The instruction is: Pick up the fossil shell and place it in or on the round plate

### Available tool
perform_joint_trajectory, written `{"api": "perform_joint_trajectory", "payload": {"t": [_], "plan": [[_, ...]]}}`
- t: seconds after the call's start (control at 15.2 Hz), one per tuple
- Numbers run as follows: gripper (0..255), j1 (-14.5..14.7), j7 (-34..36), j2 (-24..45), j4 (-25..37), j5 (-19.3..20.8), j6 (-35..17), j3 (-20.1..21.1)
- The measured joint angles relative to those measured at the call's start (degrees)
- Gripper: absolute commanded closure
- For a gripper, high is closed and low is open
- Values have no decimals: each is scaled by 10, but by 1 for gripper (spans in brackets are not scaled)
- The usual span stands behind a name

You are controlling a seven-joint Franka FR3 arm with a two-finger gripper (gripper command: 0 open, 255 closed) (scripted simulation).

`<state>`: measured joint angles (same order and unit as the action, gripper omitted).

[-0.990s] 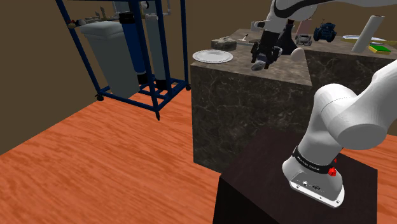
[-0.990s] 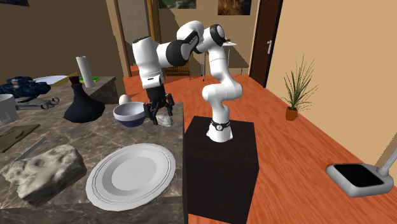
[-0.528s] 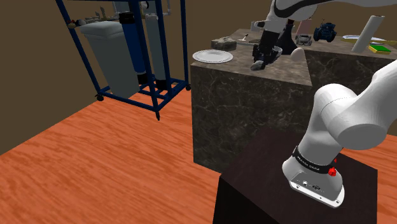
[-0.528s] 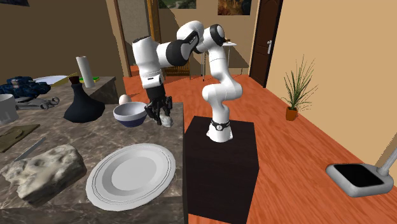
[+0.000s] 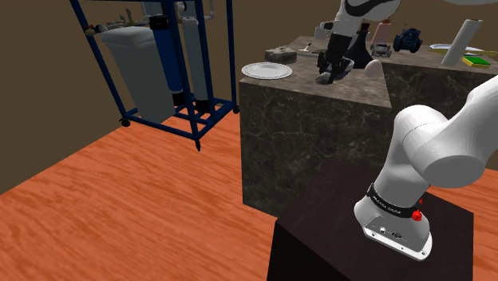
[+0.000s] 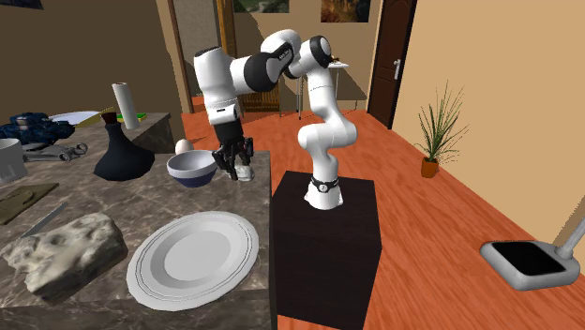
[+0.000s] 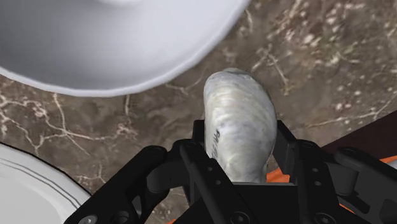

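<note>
Your gripper (image 6: 235,167) points down at the counter (image 6: 141,202) with its jaws drawn in to the width of the pale fossil shell (image 7: 238,121), which they clasp between them; you cannot tell whether the shell rests on the marble or hangs just off it. It sits close to the counter's edge facing the stand (image 6: 323,234), toward the far end of that edge in the second exterior view. A blue bowl (image 6: 191,169) stands just beside it, the closest thing in the way, with an egg (image 6: 185,146) and a dark flask (image 6: 122,156) beyond. The round plate (image 6: 193,253) lies along the same edge near the other corner, a rough rock (image 6: 66,246) next to it. Bare marble stretches between bowl and plate, and past the edge there is only stand and floor.
</note>
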<state>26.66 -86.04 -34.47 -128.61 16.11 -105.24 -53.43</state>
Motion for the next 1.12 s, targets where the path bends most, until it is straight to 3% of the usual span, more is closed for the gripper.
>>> {"api": "perform_joint_trajectory", "payload": {"t": [0.86,1.12], "plan": [[255,4,8,0,92,-19,96,34],[255,55,-3,66,140,-54,81,-6]]}}
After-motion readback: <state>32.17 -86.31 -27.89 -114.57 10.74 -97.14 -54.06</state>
